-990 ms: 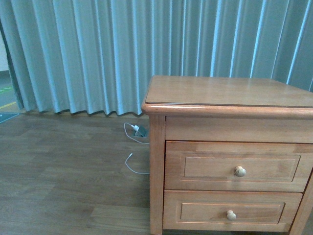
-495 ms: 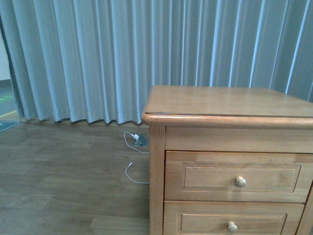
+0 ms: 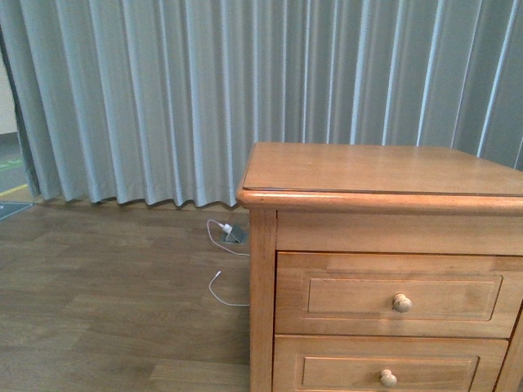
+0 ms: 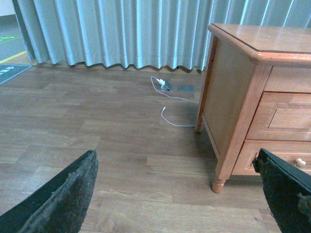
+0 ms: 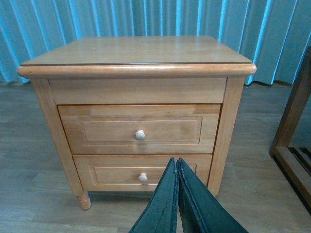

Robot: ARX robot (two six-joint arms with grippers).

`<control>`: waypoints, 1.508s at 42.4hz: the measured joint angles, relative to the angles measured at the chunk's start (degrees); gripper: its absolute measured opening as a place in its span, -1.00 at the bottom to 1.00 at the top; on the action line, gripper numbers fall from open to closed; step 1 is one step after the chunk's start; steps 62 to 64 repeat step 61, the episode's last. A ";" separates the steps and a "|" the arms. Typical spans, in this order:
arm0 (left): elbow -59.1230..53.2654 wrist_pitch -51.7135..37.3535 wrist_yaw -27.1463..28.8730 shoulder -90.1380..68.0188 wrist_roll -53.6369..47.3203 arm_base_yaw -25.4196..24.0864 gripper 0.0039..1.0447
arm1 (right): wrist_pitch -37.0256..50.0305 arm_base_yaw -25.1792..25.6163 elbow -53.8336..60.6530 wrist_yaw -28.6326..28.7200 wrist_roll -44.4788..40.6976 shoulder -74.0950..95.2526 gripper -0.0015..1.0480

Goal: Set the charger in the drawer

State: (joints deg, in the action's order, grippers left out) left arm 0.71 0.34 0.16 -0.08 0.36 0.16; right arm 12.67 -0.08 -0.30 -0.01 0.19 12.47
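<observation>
The charger is the white-cabled plug on the floor by the curtain. The drawer (image 3: 391,294) is the upper one of a honey-coloured wooden cabinet (image 3: 384,167); it is closed, with one round knob (image 5: 140,135). It also shows at the edge of the left wrist view as the drawer (image 4: 286,119). My left gripper (image 4: 176,160) hangs open over bare floor, left of the cabinet's leg, with nothing between its fingers. My right gripper (image 5: 176,161) is shut and empty, in front of the cabinet and to the right of the lower drawer's (image 5: 141,174) knob.
The white-cabled plug with a grey block (image 3: 233,233) lies on the wood floor by the curtain (image 3: 163,98), its white cable trailing toward the cabinet's left side. A dark wooden frame (image 5: 291,121) stands to the cabinet's right.
Between 1.0 s and 0.5 s ago the front view shifted, so the cabinet sits lower in the frame. Nothing has moved since then.
</observation>
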 joint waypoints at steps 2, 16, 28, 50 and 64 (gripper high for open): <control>0.00 0.00 0.00 0.00 0.00 0.00 0.89 | -0.61 0.00 0.00 0.02 0.00 -0.57 -0.96; 0.00 0.00 0.00 0.00 0.00 0.00 0.89 | -12.57 0.00 -0.04 0.07 -0.04 -12.15 -0.96; 0.00 0.00 0.00 0.00 0.00 0.00 0.89 | -12.59 0.00 -0.04 0.07 -0.04 -12.24 -0.96; 0.00 0.00 0.00 0.00 0.00 0.00 0.89 | -12.59 0.00 -0.04 0.07 -0.11 -12.24 -0.22; 0.00 0.00 0.00 0.00 0.00 0.00 0.89 | -12.59 0.00 -0.04 0.07 -0.13 -12.24 0.70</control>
